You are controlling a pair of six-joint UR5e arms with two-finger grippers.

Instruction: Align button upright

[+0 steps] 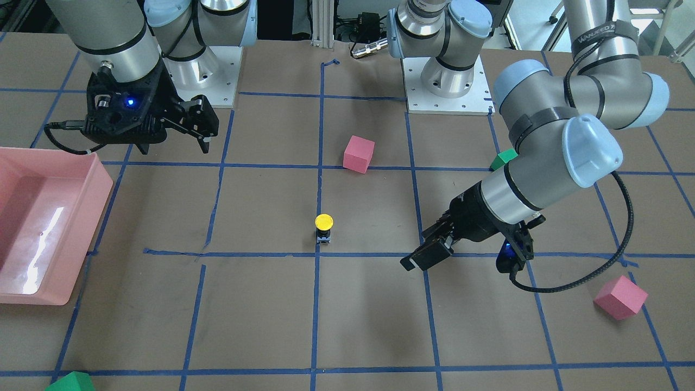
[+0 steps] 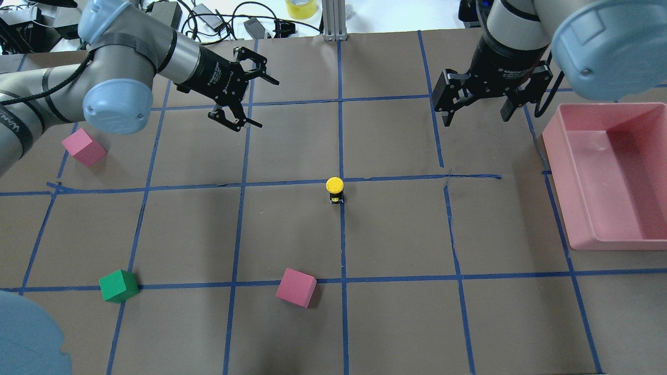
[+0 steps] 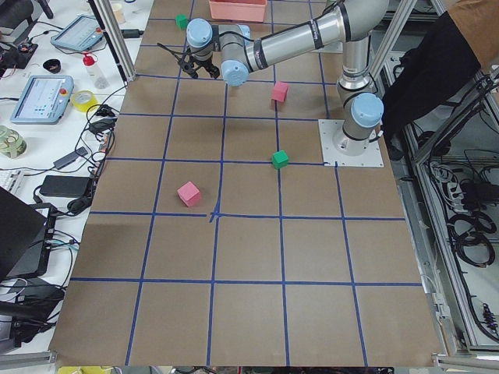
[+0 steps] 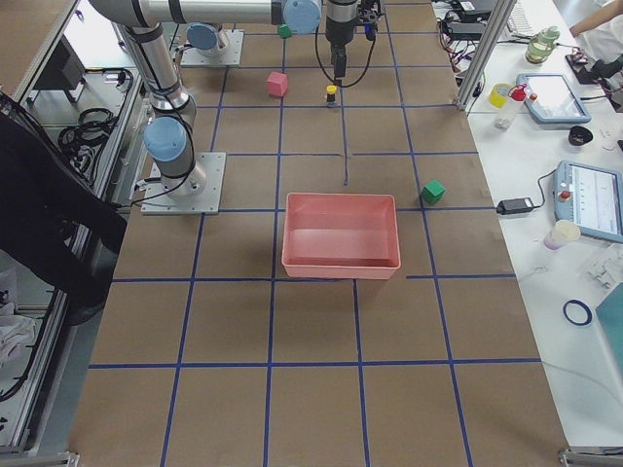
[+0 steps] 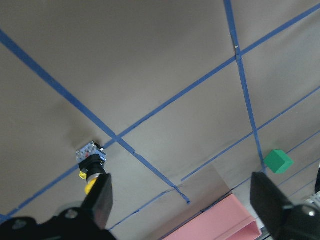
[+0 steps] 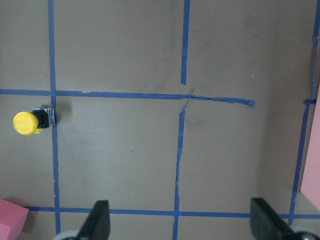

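The button (image 2: 334, 188) stands upright at the middle of the table on a blue tape line, yellow cap on top of its black body. It also shows in the front view (image 1: 323, 227), the left wrist view (image 5: 90, 164) and the right wrist view (image 6: 30, 122). My left gripper (image 2: 262, 101) is open and empty, hovering far to the back left of the button; in the front view it (image 1: 421, 248) is to the right of it. My right gripper (image 2: 475, 113) is open and empty, raised at the back right, apart from the button.
A pink bin (image 2: 557, 182) sits at the right edge. Two pink cubes (image 2: 83, 147) (image 2: 296, 287) and a green cube (image 2: 119, 286) lie on the left and front. Another green cube (image 1: 70, 383) sits beyond the bin.
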